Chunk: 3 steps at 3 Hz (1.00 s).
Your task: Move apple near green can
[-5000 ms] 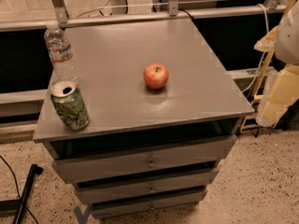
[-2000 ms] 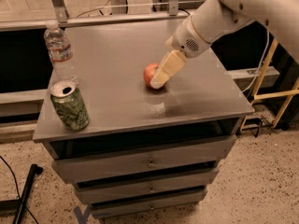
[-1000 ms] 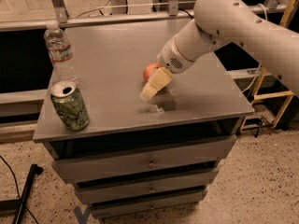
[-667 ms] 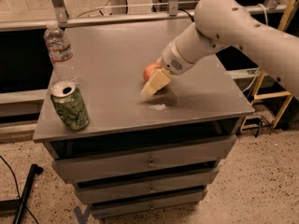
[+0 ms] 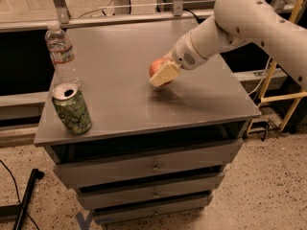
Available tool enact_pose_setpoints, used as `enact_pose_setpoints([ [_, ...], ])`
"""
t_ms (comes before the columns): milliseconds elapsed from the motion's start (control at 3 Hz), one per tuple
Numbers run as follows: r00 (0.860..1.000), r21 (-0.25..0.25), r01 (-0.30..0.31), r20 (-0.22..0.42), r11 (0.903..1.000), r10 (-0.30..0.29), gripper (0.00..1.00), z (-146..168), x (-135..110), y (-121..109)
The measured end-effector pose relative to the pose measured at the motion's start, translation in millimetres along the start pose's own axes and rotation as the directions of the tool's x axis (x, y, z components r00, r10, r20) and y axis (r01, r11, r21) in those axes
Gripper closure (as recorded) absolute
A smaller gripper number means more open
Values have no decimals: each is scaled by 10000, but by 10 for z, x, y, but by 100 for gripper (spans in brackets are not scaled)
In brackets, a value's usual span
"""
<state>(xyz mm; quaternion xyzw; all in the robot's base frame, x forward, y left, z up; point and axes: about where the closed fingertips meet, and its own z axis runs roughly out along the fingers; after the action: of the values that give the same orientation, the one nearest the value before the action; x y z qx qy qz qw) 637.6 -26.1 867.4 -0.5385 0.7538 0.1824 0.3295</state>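
The red apple (image 5: 155, 66) sits near the middle of the grey cabinet top (image 5: 124, 99). My gripper (image 5: 162, 74) reaches in from the upper right and is right at the apple, covering its near right side. Only the apple's upper left part shows. I cannot tell whether the apple rests on the top or is held just above it. The green can (image 5: 72, 108) stands upright at the front left corner of the top, well to the left of the apple and the gripper.
A clear plastic water bottle (image 5: 60, 51) stands upright behind the can at the left edge. The cabinet has drawers (image 5: 153, 166) below. A yellow frame (image 5: 288, 90) stands to the right. A black rod (image 5: 26, 200) lies on the floor at the lower left.
My arm came in from the right and lowered the gripper onto the apple. Over the last second the gripper has stayed at the apple with only a slight shift. The can and bottle have not moved.
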Motion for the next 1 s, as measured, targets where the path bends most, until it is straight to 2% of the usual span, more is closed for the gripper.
enact_pose_setpoints([
  [333, 9947, -595, 317, 996, 9977, -257, 99, -156, -370, 165],
  [667, 9844, -1725, 872, 1659, 9811, -583, 100, -140, -729, 593],
  [1000, 9805, -2603, 1290, 1777, 9569, -838, 100, -70, -869, 1035],
])
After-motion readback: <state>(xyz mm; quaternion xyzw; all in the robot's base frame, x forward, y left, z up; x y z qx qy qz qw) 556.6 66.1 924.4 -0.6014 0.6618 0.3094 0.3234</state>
